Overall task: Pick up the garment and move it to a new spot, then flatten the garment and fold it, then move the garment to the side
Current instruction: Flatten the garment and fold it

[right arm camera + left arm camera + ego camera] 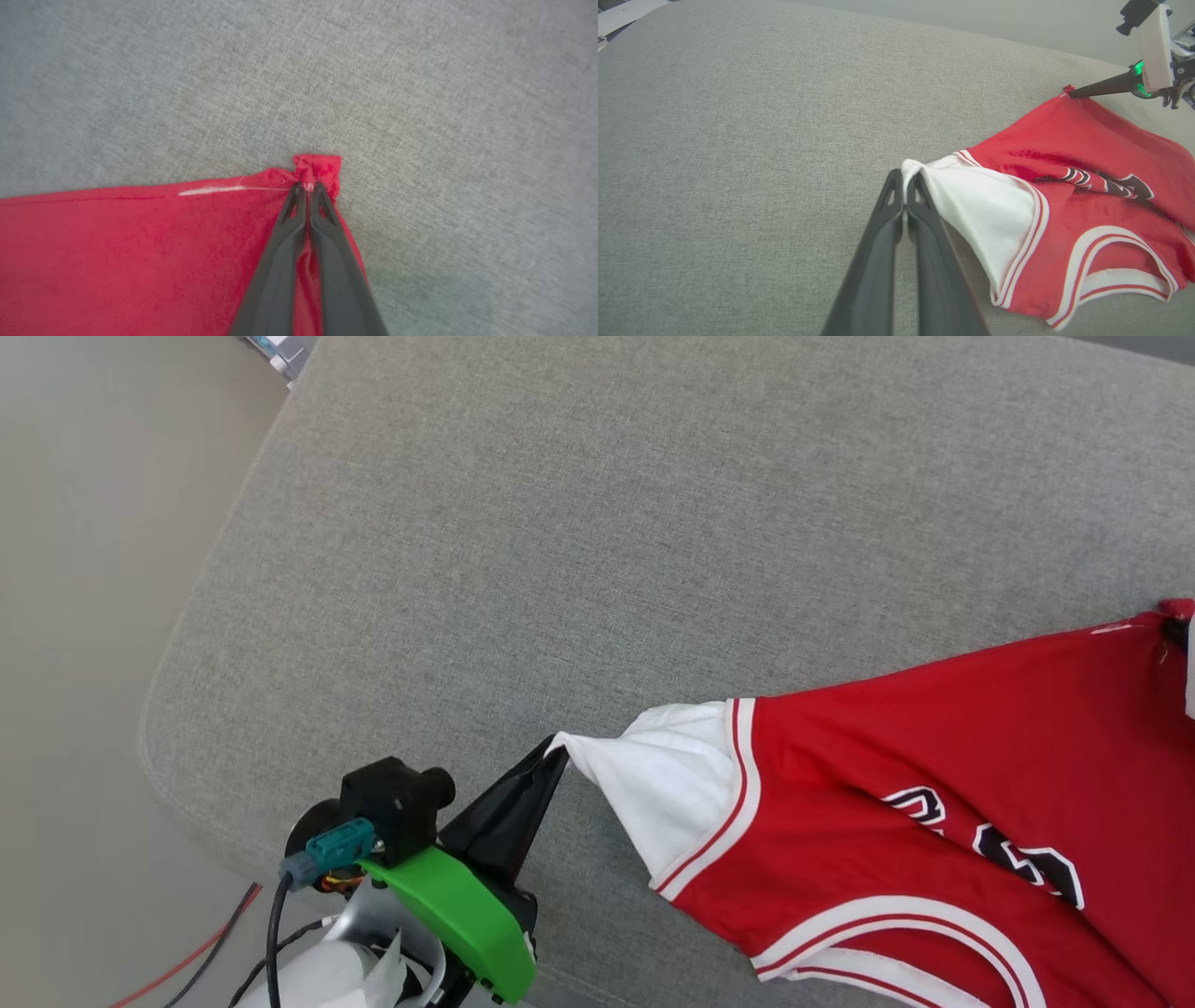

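the red garment [934, 775] with white sleeve, striped trim and black numerals is stretched over the grey cushion [560, 523] between the left fingers [878, 247], pinching its white sleeve tip, and the right fingers [280, 270], pinching a red corner.

We see a red jersey [934, 747] whose white sleeve [667, 784] meets our black left gripper [556, 753], with red-and-white striped trim [744, 765] and black, white-outlined numerals [1018, 859]. Beyond the fingertips is a grey woven cushion [560, 523], and behind them a green cover [457, 915].
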Robot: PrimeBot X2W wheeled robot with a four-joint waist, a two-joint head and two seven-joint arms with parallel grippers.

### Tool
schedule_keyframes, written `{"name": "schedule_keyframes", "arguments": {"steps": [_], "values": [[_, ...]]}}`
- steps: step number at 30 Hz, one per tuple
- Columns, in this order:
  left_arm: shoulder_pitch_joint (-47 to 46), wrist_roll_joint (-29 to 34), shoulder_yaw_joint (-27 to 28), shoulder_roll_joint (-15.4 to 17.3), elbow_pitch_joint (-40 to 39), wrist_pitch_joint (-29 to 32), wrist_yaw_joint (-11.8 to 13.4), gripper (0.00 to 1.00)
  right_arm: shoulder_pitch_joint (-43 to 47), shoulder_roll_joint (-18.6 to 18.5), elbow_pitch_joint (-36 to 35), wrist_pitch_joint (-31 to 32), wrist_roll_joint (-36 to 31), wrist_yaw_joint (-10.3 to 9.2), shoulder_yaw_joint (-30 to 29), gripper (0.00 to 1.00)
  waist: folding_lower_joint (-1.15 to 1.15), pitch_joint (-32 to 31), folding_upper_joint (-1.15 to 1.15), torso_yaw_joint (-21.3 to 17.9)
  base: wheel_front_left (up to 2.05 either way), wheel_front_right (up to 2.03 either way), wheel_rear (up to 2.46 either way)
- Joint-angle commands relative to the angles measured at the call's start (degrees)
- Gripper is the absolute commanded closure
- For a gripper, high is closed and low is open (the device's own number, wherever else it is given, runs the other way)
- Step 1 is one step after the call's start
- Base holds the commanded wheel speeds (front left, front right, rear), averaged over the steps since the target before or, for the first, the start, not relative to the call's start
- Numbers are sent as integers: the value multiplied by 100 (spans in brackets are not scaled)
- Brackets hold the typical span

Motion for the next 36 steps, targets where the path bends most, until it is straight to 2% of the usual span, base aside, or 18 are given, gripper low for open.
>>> {"name": "schedule_keyframes", "arguments": {"steps": [1, 11, 20, 24, 36], "values": [[-72, -103, 123, 82, -49, -60, 37, 100, -114, 94, 201, -716, 68, -4, 73, 100, 0, -366, 65, -219, 0, 0, 0], [-165, -166, 606, 209, -389, -302, 269, 100, -291, -29, 149, -1919, 513, -4, 259, 100, 0, -1173, 65, -850, 0, 0, 0], [-359, -115, 1115, 202, -577, -660, 566, 100, -311, -206, -497, -2779, 599, -4, 355, 100, 0, -1733, 65, -1514, 0, 0, 0], [-500, -46, 1475, 231, -770, -895, 759, 100, -243, -198, -1021, -2949, 578, -4, 268, 100, 0, -1899, 65, -1811, 0, 0, 0], [-967, -22, 2541, 532, -1231, -1257, 868, 100, -207, 256, -2216, -2835, 358, -4, 15, 100, 0, -2054, 65, -2525, 0, 0, 0]]}}
